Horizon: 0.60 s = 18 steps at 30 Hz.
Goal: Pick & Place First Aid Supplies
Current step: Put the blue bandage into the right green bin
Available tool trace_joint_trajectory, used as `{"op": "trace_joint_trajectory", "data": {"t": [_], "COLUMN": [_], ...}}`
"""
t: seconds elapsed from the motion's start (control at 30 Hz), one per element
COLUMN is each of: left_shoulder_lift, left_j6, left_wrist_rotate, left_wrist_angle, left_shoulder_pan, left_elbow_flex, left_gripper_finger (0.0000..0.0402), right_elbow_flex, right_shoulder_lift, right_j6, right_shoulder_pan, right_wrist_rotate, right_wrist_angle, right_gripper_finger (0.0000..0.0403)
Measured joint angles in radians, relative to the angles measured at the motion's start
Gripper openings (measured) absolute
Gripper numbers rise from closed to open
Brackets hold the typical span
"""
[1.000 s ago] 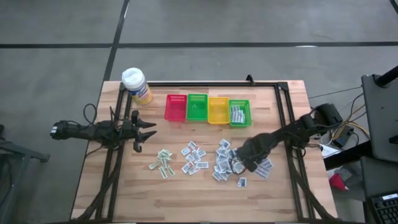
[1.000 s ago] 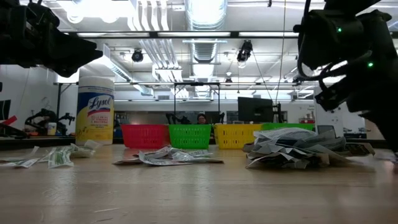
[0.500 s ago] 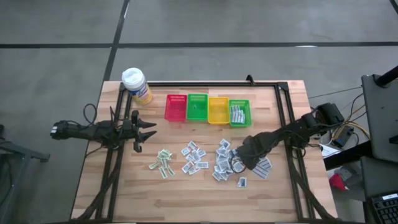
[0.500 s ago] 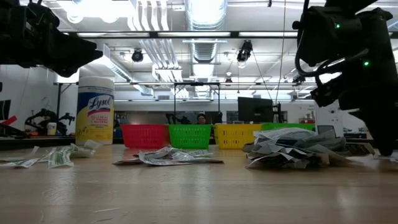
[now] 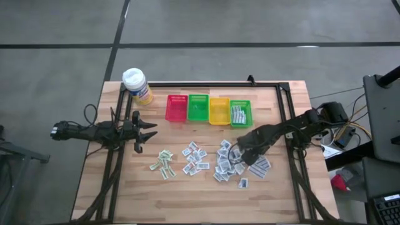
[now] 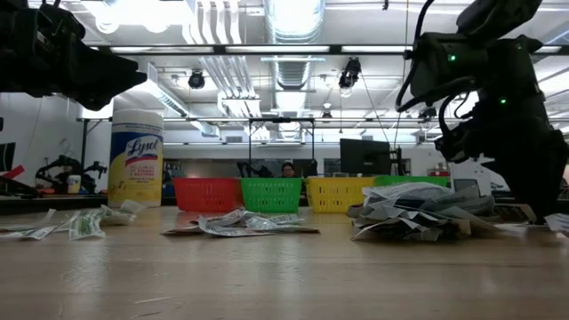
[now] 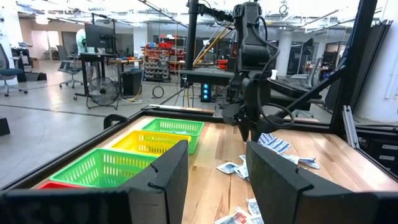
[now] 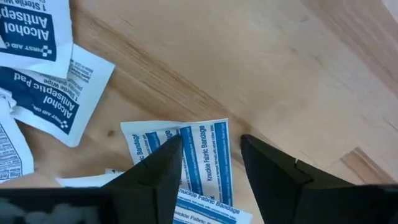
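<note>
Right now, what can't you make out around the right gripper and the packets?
- Right gripper: open over a knuckle bandage packet; contact hidden by the fingers.
- Packet pile, high view: print too small, arm covers part.
- Green basket contents: low view blocked by its wall.
- Left gripper: open, empty.

Bright overhead ceiling lights glare; silhouetted arms, sharp pictures.
</note>
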Motion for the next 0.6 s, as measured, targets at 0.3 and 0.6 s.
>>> {"op": "trace_joint_trajectory", "data": {"t": [0.3,0.6], "left_shoulder_lift": [0.0,0.0], "left_j6": [0.001,0.001], "left_wrist_rotate": [0.0,0.0], "left_wrist_angle": [0.0,0.0], "left_shoulder_pan": [0.0,0.0], "left_elbow_flex": [0.0,0.0], "left_gripper_finger": [0.0158,0.0158], "right_elbow_flex": [-0.003,0.004], "right_shoulder_lift": [0.001,0.002], "right_j6": [0.003,0.009], "right_shoulder_pan": [-0.002,-0.002], "right_wrist_rotate": [-0.015,-0.01], "right_wrist_angle": [-0.007,-0.034], "right_gripper_finger": [0.0102,0.0043]}}
